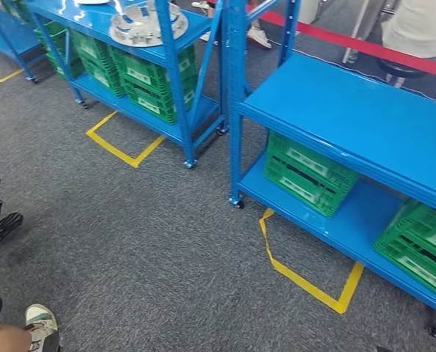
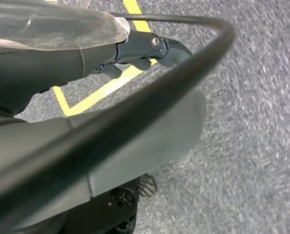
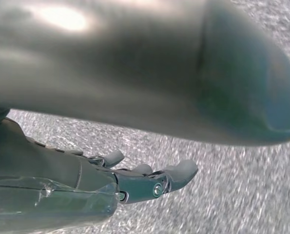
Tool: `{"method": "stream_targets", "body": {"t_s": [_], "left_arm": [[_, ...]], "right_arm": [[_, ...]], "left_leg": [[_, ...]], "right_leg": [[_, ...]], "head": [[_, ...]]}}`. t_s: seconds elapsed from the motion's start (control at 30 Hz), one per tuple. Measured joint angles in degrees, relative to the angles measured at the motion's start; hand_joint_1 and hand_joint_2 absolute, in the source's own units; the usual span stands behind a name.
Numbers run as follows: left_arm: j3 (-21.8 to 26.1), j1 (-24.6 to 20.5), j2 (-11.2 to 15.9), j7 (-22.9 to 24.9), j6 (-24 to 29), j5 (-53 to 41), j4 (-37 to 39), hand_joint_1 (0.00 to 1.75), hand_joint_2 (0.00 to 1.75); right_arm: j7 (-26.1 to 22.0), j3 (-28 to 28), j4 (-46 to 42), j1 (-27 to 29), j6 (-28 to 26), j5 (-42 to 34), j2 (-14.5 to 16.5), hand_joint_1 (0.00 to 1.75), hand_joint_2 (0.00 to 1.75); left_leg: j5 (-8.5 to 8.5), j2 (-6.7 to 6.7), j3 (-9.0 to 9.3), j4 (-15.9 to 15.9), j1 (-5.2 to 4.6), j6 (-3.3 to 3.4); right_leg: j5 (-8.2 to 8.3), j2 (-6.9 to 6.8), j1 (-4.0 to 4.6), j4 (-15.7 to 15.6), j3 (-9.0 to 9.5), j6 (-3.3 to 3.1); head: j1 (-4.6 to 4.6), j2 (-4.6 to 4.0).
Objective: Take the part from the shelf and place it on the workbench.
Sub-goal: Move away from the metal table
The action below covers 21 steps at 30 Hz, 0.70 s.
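Blue-painted steel makes up both shelf racks we see from the head view. The nearer blue metal shelf rack (image 1: 337,110) stands at right, its top board bare, with green slotted plastic crates (image 1: 306,174) on its lower board. The farther blue shelf rack (image 1: 171,55) stands at upper left, apart from the first by a narrow gap, and carries more green crates (image 1: 149,81) below.

The task's thing, a round white-and-grey ring-shaped part (image 1: 147,26), lies flat on the top board of the farther rack, near its right-hand post. Neither hand touches it.

Grey speckled carpet floor (image 1: 149,249) covers the ground, marked with yellow tape corners (image 1: 309,282) in front of each rack. A red barrier strip (image 1: 370,45) runs behind the racks. A person's white shoe (image 1: 40,323) shows at the lower left corner of the head view; other shoes stand beyond the racks.

The left hand (image 2: 146,51) hangs over the carpet and a yellow tape line; its dark fingers lie extended and hold nothing. A black cable (image 2: 195,73) arcs across that wrist view.

The right hand (image 3: 150,180) likewise hangs over the carpet, fingers stretched out and slightly apart, nothing in them.
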Motion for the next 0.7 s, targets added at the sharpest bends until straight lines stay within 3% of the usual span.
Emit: {"method": "stream_targets", "body": {"t_s": [0.07,0.1,0.13,0.17,0.2,0.23,0.3,0.37,0.43,0.47,0.53,0.57,0.63,0.67,0.7], "left_arm": [[0.00,0.05,-0.02,0.10,-0.09,-0.19,0.00,0.00,0.00],[0.00,0.13,-0.03,0.15,-0.13,-0.28,0.00,0.00,0.00],[0.00,0.24,-0.05,0.20,-0.15,-0.36,0.00,0.00,0.00],[0.00,0.35,-0.08,0.23,-0.15,-0.42,0.00,0.00,0.00],[0.00,0.43,-0.10,0.23,-0.15,-0.49,0.00,0.00,0.00],[0.00,0.44,-0.10,0.22,-0.15,-0.56,0.00,0.00,0.00],[0.00,0.38,0.03,0.13,-0.16,-0.65,0.00,0.00,0.00],[-0.01,0.28,0.17,0.04,-0.15,-0.65,0.00,0.00,0.00],[-0.02,0.19,0.20,0.01,-0.08,-0.55,0.00,0.00,0.00],[-0.02,0.15,0.19,0.02,-0.01,-0.46,0.00,0.00,0.00],[-0.02,0.15,0.21,0.05,0.16,-0.22,0.00,0.00,0.00],[-0.02,0.19,0.23,0.09,0.21,-0.12,0.01,0.00,0.00],[-0.02,0.34,0.29,0.15,0.27,0.06,0.02,0.00,0.00],[-0.02,0.39,0.30,0.18,0.31,0.12,0.02,0.00,0.00],[-0.02,0.41,0.31,0.20,0.41,0.21,0.02,0.00,0.00]], "right_arm": [[0.01,-0.01,0.00,-0.14,0.00,-0.12,0.00,0.00,0.00],[0.04,-0.02,0.00,-0.18,0.00,-0.20,0.00,0.00,0.00],[0.09,-0.02,0.00,-0.18,0.03,-0.28,0.01,0.00,0.00],[0.14,-0.03,0.00,-0.15,0.05,-0.37,0.01,0.00,0.00],[0.20,-0.03,0.00,-0.11,0.08,-0.42,0.02,0.00,0.00],[0.24,-0.03,0.00,-0.09,0.11,-0.45,0.02,0.00,0.00],[0.27,-0.03,0.00,-0.13,0.10,-0.48,0.02,0.00,0.00],[0.29,-0.03,0.00,-0.19,0.10,-0.49,0.02,0.00,0.00],[0.32,-0.02,0.01,-0.12,0.13,-0.50,0.02,0.00,0.00],[0.32,-0.02,0.01,-0.04,0.15,-0.50,0.02,0.00,0.00],[0.30,0.01,0.03,-0.01,0.16,-0.50,0.02,0.00,0.00],[0.29,0.01,0.04,-0.04,0.15,-0.50,0.02,0.00,0.00],[0.26,0.03,0.04,-0.11,0.15,-0.49,0.06,0.00,0.00],[0.26,0.03,0.05,-0.06,0.15,-0.48,0.09,0.00,0.00],[0.22,0.04,0.06,0.00,0.15,-0.42,0.11,0.00,0.00]], "left_leg": [[-3.87,-2.58,-3.34,7.13,0.13,-0.20],[-5.62,-3.22,-5.52,11.47,0.13,-0.15],[-6.52,-3.47,-7.25,14.76,0.10,-0.05],[-6.21,-3.58,-8.02,15.91,0.04,0.11],[-4.80,-3.69,-7.69,14.73,-0.02,0.35],[-2.57,-4.08,-6.24,11.34,-0.10,0.66],[1.21,-6.31,-2.52,2.83,-0.15,1.29],[2.30,-7.83,-0.67,-1.45,-0.22,1.52],[2.34,-7.00,-0.43,-1.97,-0.27,1.72],[2.45,-6.37,-0.25,-2.28,-0.19,1.95],[2.63,-5.02,0.11,-2.90,-0.01,2.49],[2.62,-4.34,0.20,-3.01,-0.07,2.65],[2.53,-3.02,0.21,-3.01,-0.20,2.79],[2.49,-2.41,0.23,-2.99,-0.21,2.77],[2.42,-1.83,0.27,-2.95,-0.18,2.70]], "right_leg": [[0.29,0.91,0.07,-0.10,-0.18,-0.49],[0.38,1.45,0.18,-0.09,-0.33,-0.65],[0.44,2.07,0.29,-0.09,-0.42,-0.76],[0.48,2.75,0.39,-0.08,-0.45,-0.82],[0.50,3.47,0.46,-0.07,-0.43,-0.86],[0.52,4.16,0.49,-0.06,-0.36,-0.87],[0.50,5.37,0.56,0.02,-0.38,-0.78],[0.57,6.40,0.52,0.08,-0.73,-0.40],[0.71,7.40,0.39,0.01,-1.16,0.25],[0.44,7.07,0.36,0.35,-1.44,0.52],[-2.03,4.52,0.46,4.11,-3.24,1.02],[-4.12,2.92,0.41,7.82,-4.83,1.20],[-7.62,1.58,0.18,15.71,-8.35,1.64],[-7.95,1.39,0.00,17.52,-9.08,1.84],[-7.12,1.22,-0.21,16.96,-8.65,2.03]], "head": [[-0.66,0.00],[-0.99,0.00],[-1.26,0.00],[-1.47,0.00],[-1.68,0.00],[-1.87,0.00],[-2.24,0.00],[-2.28,0.00],[-2.16,0.00],[-2.10,0.00],[-1.49,0.00],[-1.09,0.00],[-0.39,0.00],[-0.21,0.00],[-0.03,0.00]]}}
